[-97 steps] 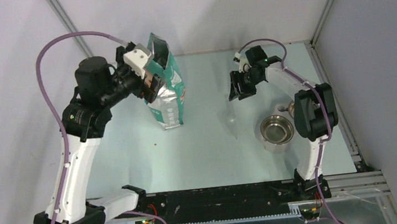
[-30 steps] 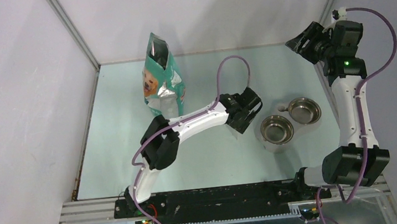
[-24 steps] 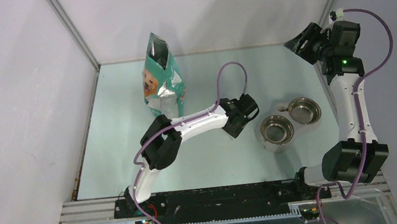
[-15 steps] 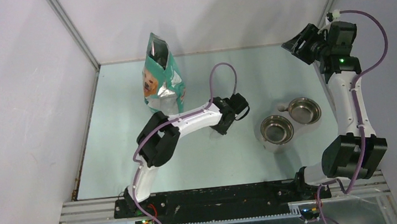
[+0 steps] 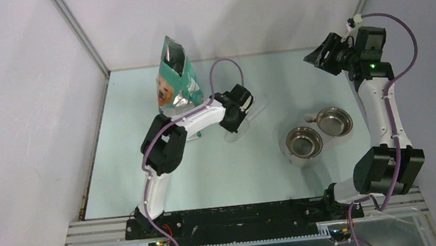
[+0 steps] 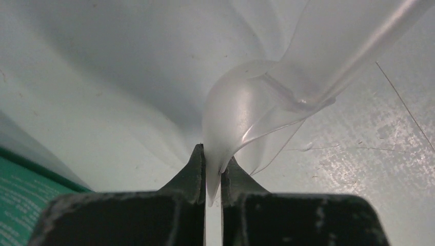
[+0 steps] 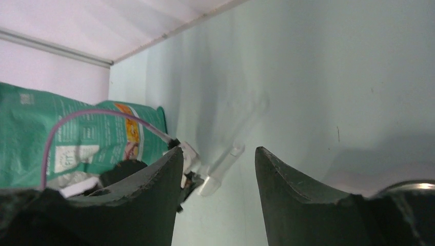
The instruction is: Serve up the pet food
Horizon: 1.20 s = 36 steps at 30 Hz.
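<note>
Pinching clear scoop [image 6: 241,113]: left fingers [image 6: 191,174], beside bag [image 5: 176,81].

pet food: brown pellets not visible in any view | green bag [image 5: 178,84]: upright, far left of counter, top open, inside too dark to tell | left steel bowl [image 5: 288,143], right steel bowl [image 5: 350,120]: only shiny metal shows | clear scoop [image 6: 241,118]: see-through, no pellets showing

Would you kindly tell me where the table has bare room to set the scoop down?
Bare: the near strip of the table between the left arm and the bowls, and the far middle between the bag and the right gripper. Crowded: around the bag, where the left gripper holds the scoop, and the right side by the bowls.
</note>
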{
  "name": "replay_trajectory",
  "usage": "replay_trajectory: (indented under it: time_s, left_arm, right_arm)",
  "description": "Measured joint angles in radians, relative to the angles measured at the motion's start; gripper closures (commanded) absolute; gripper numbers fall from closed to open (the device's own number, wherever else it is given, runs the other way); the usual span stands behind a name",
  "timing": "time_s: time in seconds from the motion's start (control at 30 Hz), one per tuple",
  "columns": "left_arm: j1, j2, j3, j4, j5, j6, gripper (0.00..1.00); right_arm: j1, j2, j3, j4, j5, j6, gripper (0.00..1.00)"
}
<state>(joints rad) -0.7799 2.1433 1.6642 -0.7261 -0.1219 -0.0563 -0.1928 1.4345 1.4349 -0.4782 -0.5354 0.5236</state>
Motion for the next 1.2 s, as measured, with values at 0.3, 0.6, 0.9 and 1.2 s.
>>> replay_trajectory:
  time_s: [0.3, 0.6, 0.9, 1.2]
  left_arm:
    - [0.080, -0.072, 0.021, -0.023, 0.269, 0.233, 1.00]
    - [0.162, -0.180, 0.227, -0.094, 0.523, 0.480, 1.00]
    - [0.167, -0.195, 0.302, -0.134, 0.619, 0.466, 1.00]
    - [0.167, -0.200, 0.293, -0.180, 0.629, 0.476, 1.00]
  right_arm:
    - [-0.002, -0.010, -0.017, -0.128, -0.232, -0.222, 0.32]
    - [0.001, -0.001, 0.005, -0.145, -0.639, -0.384, 0.19]
    - [0.181, 0.051, 0.085, -0.074, -0.683, -0.374, 0.15]
    - [0.336, 0.088, 0.109, 0.054, -0.618, -0.309, 0.38]
